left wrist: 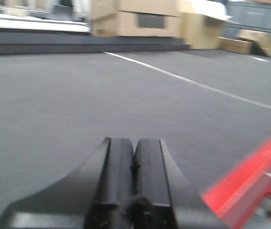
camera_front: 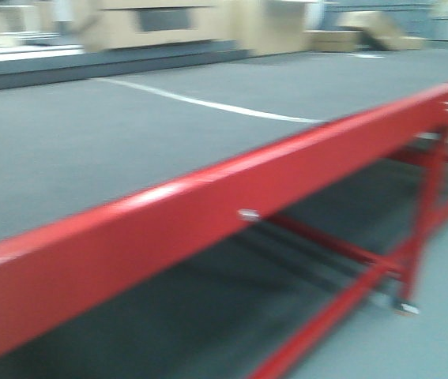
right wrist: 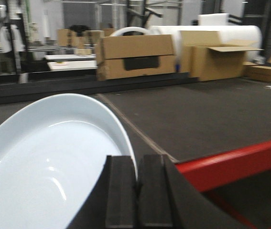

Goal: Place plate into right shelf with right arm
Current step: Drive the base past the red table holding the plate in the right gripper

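Progress: the round, shallow white plate (right wrist: 44, 162) is riding in the right gripper (right wrist: 136, 191), pinched at its rim; pick-up looks done, shelving is left.
Plate position: hanging over the floor beside the red-framed, grey-topped table (right wrist: 231, 164), outside its rail.
Shelf: not showing in any view.
Left gripper (left wrist: 134, 176): sitting clenched on nothing, above the same table.
Surroundings: brown cardboard boxes (right wrist: 135, 56) are standing beyond the table's far edge; the rail looks like the nearest obstacle.

The red-framed table (camera_front: 231, 197) has a flat, dark grey top. 1 white stripe (camera_front: 208, 103) runs across that surface.
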